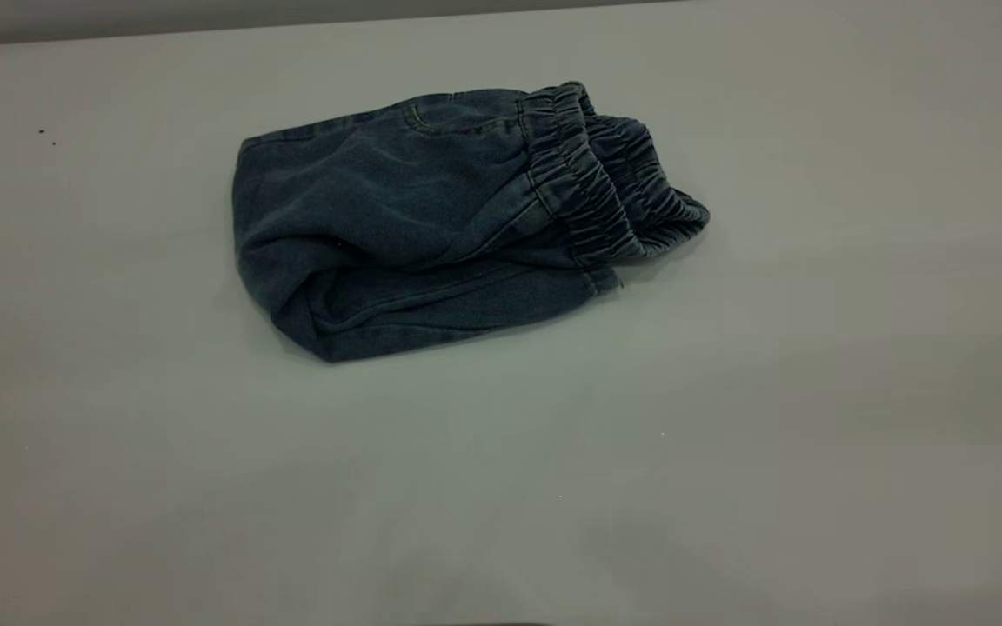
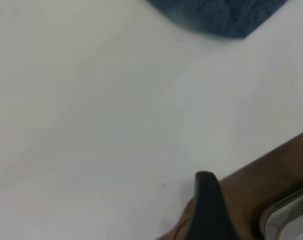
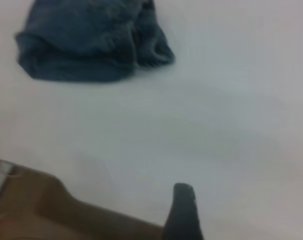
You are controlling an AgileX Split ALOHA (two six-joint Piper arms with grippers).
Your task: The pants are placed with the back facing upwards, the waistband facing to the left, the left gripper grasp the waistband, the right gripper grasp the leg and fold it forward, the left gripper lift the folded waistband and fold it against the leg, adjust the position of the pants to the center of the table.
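Denim pants [image 1: 431,217] lie folded in a bundle toward the table's [image 1: 727,435] far middle, waistband [image 1: 592,174] doubled over the leg side, so folding looks done, both grippers back near the edge, jaws unreadable

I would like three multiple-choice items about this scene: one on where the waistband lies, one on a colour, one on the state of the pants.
1. In the exterior view, the waistband lies at which end of the pants?
A. right
B. left
C. hidden underneath

2. What colour are the pants?
A. red
B. blue denim
C. yellow

3. How do the pants lie on the table?
A. spread flat, both legs open
B. hanging over the table edge
C. folded into a compact bundle

Answers: 1 A, the ruffled elastic band sits at the bundle's right end. 2 B, dark blue fabric in all views. 3 C, layers lie stacked, no gripper touching them.
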